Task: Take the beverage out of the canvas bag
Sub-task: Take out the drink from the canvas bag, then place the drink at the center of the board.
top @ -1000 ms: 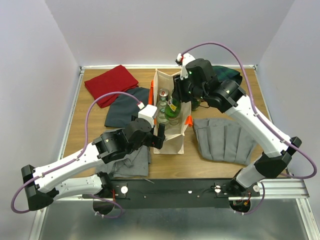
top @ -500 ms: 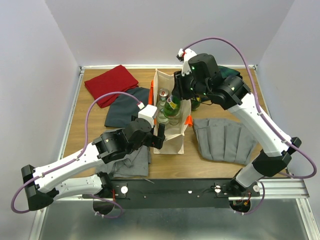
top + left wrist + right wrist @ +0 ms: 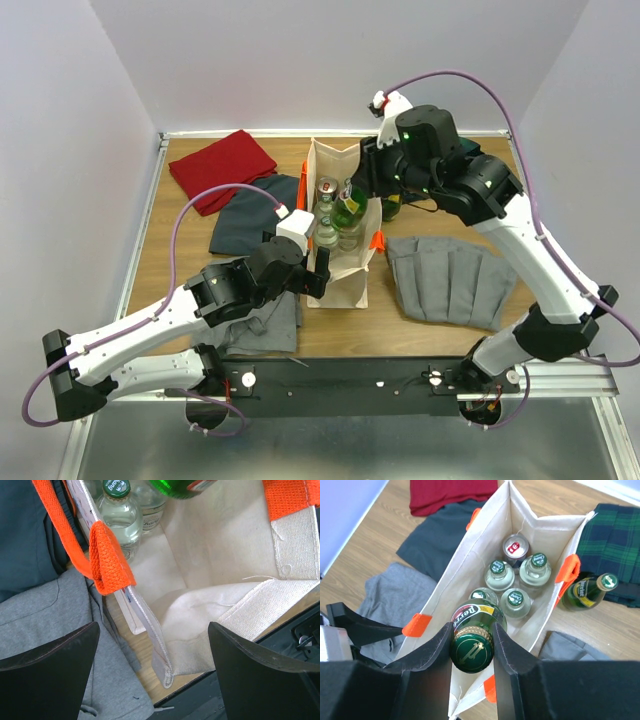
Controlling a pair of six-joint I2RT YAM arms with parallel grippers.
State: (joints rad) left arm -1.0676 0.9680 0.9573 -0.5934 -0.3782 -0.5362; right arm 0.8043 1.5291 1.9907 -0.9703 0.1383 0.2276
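right gripper (image 3: 472, 652): clenched on the neck of a green bottle (image 3: 472, 632), gold-banded cap between the 2 black fingers, lower centre of right wrist view
green bottle position: over the open mouth of the canvas bag (image 3: 333, 275); in top view the green body (image 3: 349, 207) shows at the bag's right rim, centre frame
canvas bag: beige, upright, mouth open, orange handles on long sides; centre of top view on the wooden table (image 3: 190, 268)
bag contents: 4 clear bottles with green caps (image 3: 499, 575) plus 1 red-topped can (image 3: 515, 546) at the far end
left gripper (image 3: 154, 655): released, jaws wide apart, straddling the near left corner of the bag, lower half of left wrist view; touching or not, cannot tell
second green bottle (image 3: 587, 591): outside the bag, standing just beside its right wall, right side of right wrist view, by plaid cloth (image 3: 615, 540)
cloths: red cloth (image 3: 222, 165) upper left, dark grey cloth (image 3: 250, 220) left of bag, grey cloth (image 3: 452, 280) right of bag
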